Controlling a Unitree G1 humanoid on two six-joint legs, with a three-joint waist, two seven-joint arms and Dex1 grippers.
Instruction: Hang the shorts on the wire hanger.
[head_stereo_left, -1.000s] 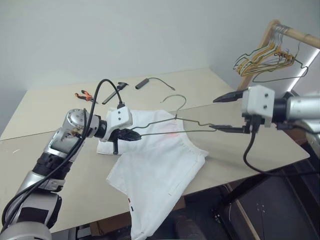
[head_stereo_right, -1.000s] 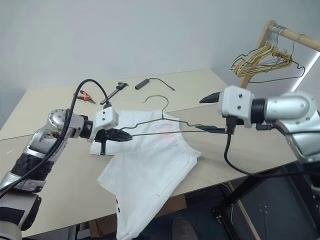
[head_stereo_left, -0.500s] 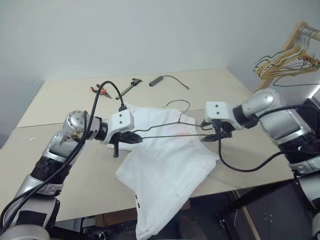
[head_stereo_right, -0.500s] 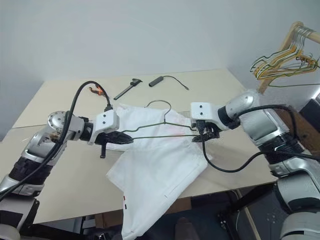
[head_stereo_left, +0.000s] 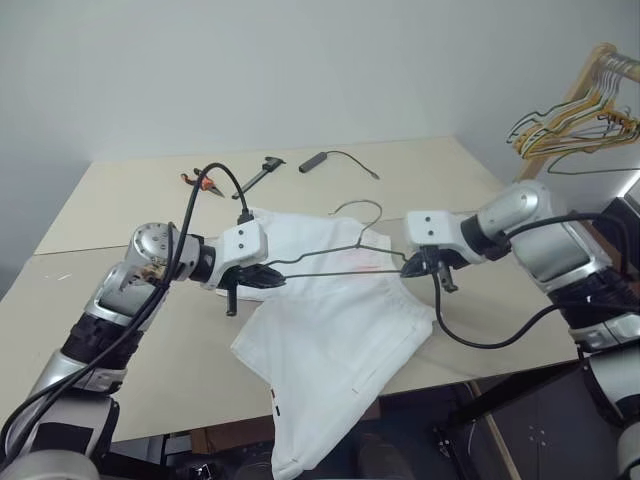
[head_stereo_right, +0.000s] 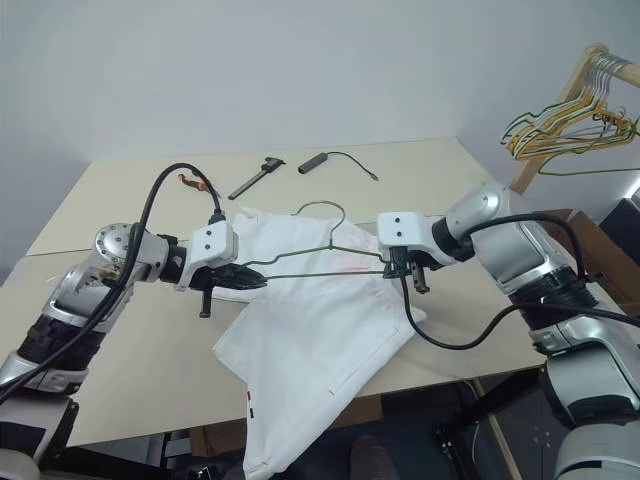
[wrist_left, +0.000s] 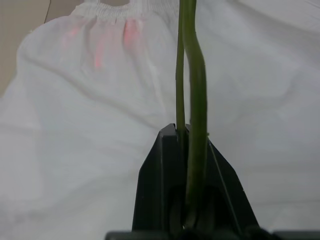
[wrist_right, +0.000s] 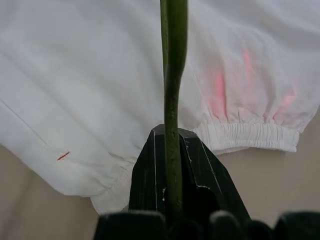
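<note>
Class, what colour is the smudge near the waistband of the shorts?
Pink, on the white shorts; clearest in the left wrist view.

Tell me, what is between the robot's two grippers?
The wire hanger stretches between the left gripper and the right gripper, each shut on one end. Below it lie the white shorts. The head views show this.

We see the shorts (head_stereo_left: 335, 320) as soft matt white cloth, gathered and crinkly at the waistband. Above them the wire hanger (head_stereo_left: 340, 258) is thin smooth metal with a dull greenish-grey finish. The table (head_stereo_left: 120, 200) under the shorts looks like smooth matt beige board. The rack (head_stereo_left: 570, 95) beyond the table's corner is plain wood.
</note>
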